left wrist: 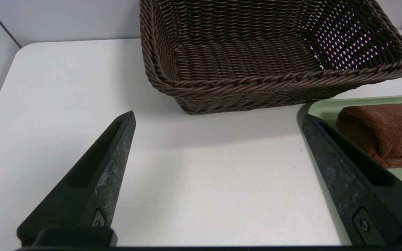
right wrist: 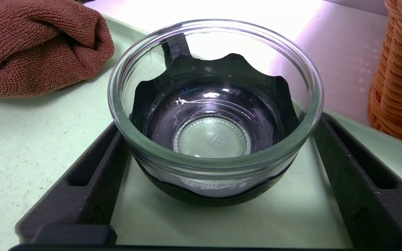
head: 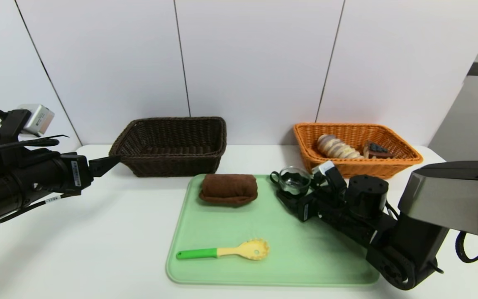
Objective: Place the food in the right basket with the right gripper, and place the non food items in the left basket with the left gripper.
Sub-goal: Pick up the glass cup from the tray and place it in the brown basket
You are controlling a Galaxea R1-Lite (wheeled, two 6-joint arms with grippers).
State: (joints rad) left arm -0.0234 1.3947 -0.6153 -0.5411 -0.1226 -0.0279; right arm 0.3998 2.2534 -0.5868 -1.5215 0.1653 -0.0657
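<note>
A glass cup (head: 292, 179) in a black sleeve stands at the back right of the green tray (head: 305, 249). My right gripper (head: 295, 189) is low on the tray and open, with one finger on each side of the cup (right wrist: 215, 115); the cup rests on the tray. A rolled brown towel (head: 228, 189) lies at the tray's back, and a yellow spoon with a green handle (head: 230, 250) lies near its front. My left gripper (head: 110, 162) hovers open and empty over the table beside the dark brown basket (head: 168, 166). The orange basket (head: 388, 168) holds a bread roll (head: 336, 147) and a cake slice (head: 376, 150).
In the left wrist view the brown basket (left wrist: 257, 82) has nothing in it, and the towel (left wrist: 386, 129) lies just past one finger. The orange basket's wall (right wrist: 400, 87) rises close beside the cup, and the towel (right wrist: 37, 45) lies on its other side. White panels stand behind both baskets.
</note>
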